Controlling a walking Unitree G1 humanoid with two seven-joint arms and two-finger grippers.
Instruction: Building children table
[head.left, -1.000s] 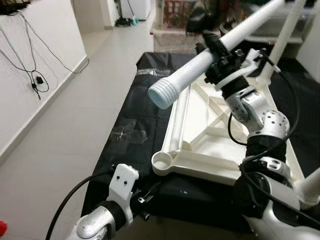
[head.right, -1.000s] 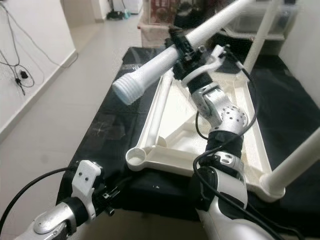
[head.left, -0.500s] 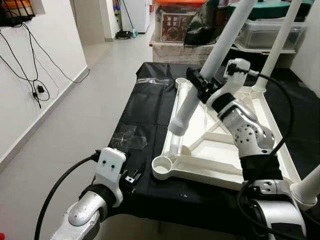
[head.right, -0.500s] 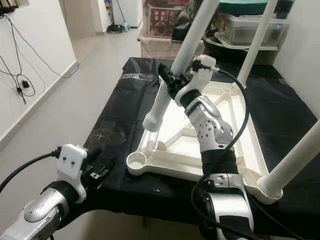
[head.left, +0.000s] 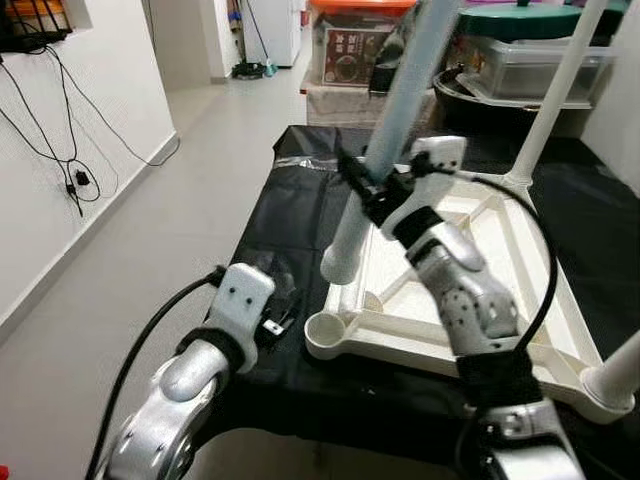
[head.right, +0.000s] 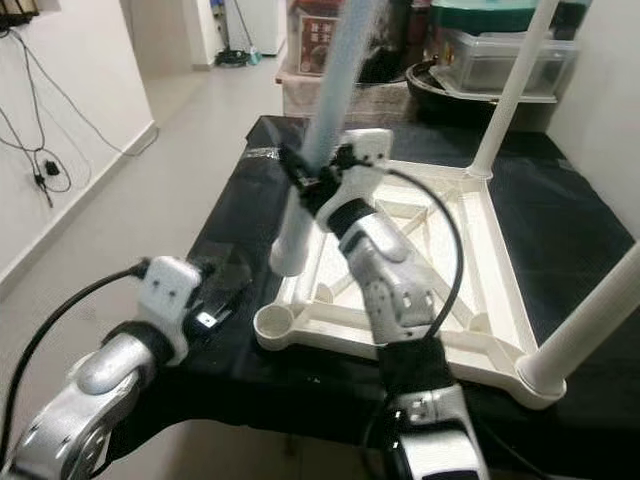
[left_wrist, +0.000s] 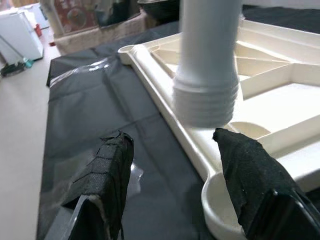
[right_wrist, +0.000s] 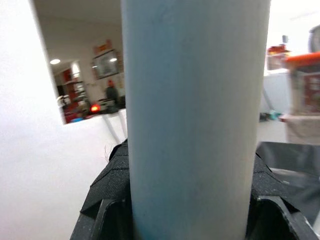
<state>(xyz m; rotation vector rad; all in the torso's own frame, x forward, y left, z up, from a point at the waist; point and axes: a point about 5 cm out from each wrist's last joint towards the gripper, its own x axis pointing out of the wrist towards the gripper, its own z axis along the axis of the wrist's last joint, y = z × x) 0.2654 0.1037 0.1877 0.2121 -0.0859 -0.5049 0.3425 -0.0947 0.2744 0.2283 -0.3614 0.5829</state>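
The white children's table top (head.left: 420, 350) lies upside down on a black cloth. My right gripper (head.left: 375, 190) is shut on a loose white table leg (head.left: 397, 105), held nearly upright. Its threaded end (head.left: 340, 262) hangs just above the frame, a little behind the empty front-left corner socket (head.left: 322, 328). In the right wrist view the leg (right_wrist: 192, 115) sits between the black fingers (right_wrist: 112, 175). My left gripper (left_wrist: 172, 145) is open and low by the table's front-left corner, with the threaded end (left_wrist: 205, 100) and socket (left_wrist: 225, 220) just ahead of it.
Two fitted legs stand up from the frame, one at the far right corner (head.left: 555, 90) and one at the near right corner (head.left: 615, 370). Storage boxes (head.left: 520, 65) stand behind the table. A white wall with hanging cables (head.left: 70, 150) borders the tiled floor on the left.
The leg swung from nearly level to nearly upright, and its threaded end came down toward the front-left corner. My left arm rose and reached closer to the socket.
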